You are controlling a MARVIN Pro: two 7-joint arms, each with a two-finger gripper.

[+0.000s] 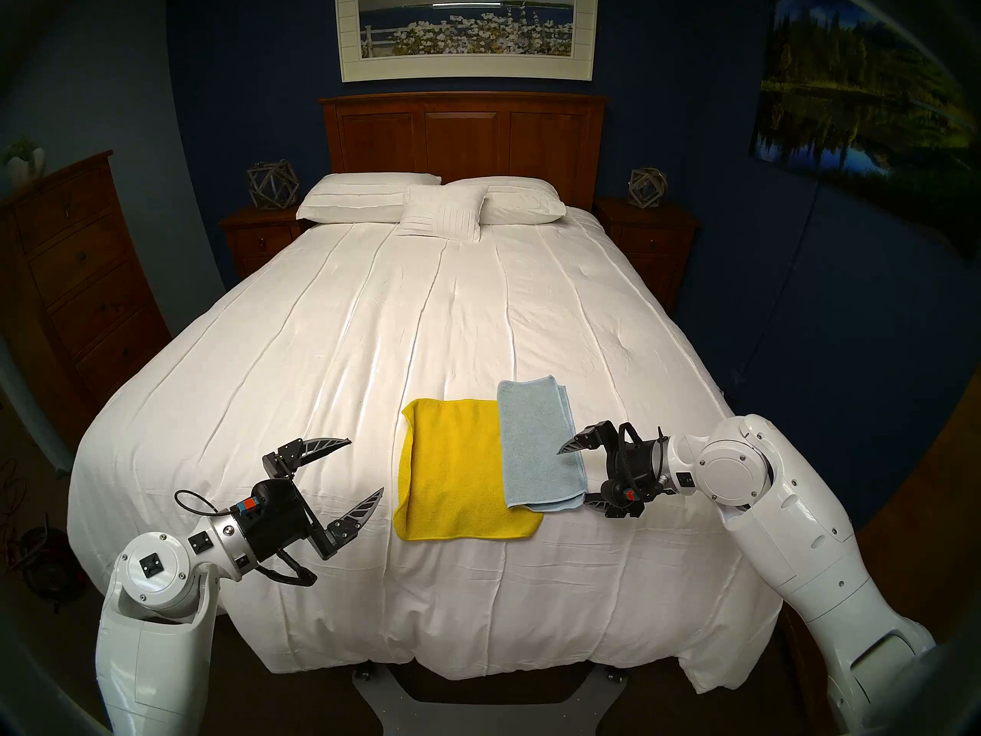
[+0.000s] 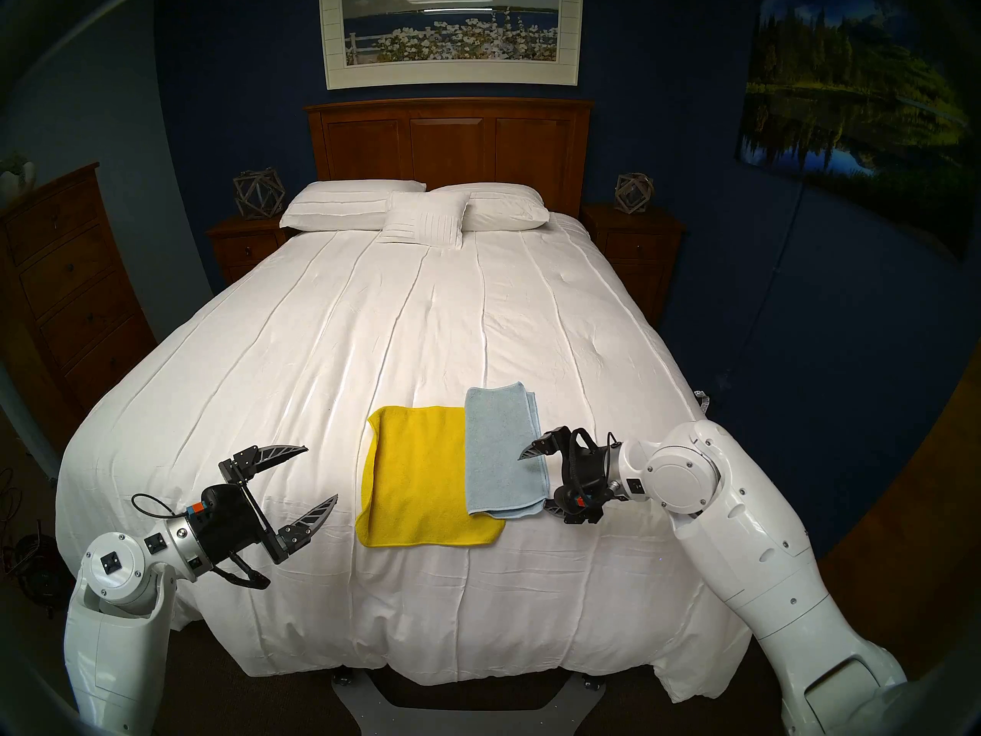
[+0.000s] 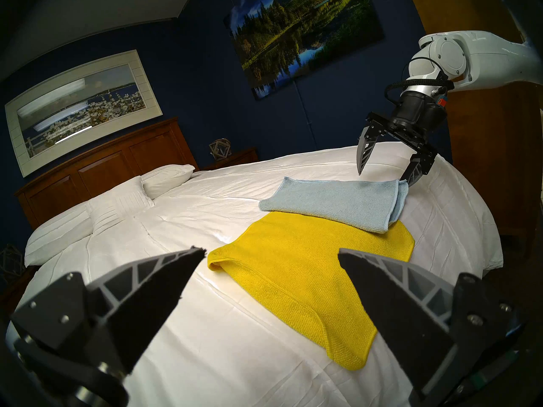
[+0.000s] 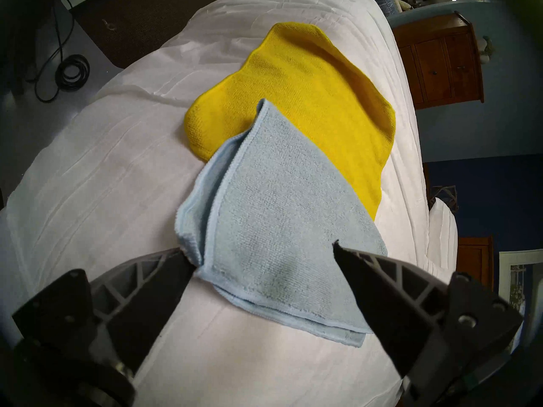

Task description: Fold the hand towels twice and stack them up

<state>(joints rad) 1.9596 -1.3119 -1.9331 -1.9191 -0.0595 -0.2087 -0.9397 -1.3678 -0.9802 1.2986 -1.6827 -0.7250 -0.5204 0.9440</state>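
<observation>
Where the bedspread nears the foot of the bed, the yellow towel lies unfolded with the pale blue towel overlapping its right edge. The right gripper stands wide, straddling the blue towel's right side (one fingertip above the cloth, one at its near corner). The left gripper, also spread wide, hangs just left of the yellow towel, clear of it.

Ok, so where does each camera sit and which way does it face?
Head pair: high at the bed's foot, facing the headboard; both arms show.
Left wrist: behind the left gripper, facing across the yellow towel toward the right gripper.
Right wrist: behind its open jaws, looking down on the blue towel.
Shared: all views show both towels.
</observation>
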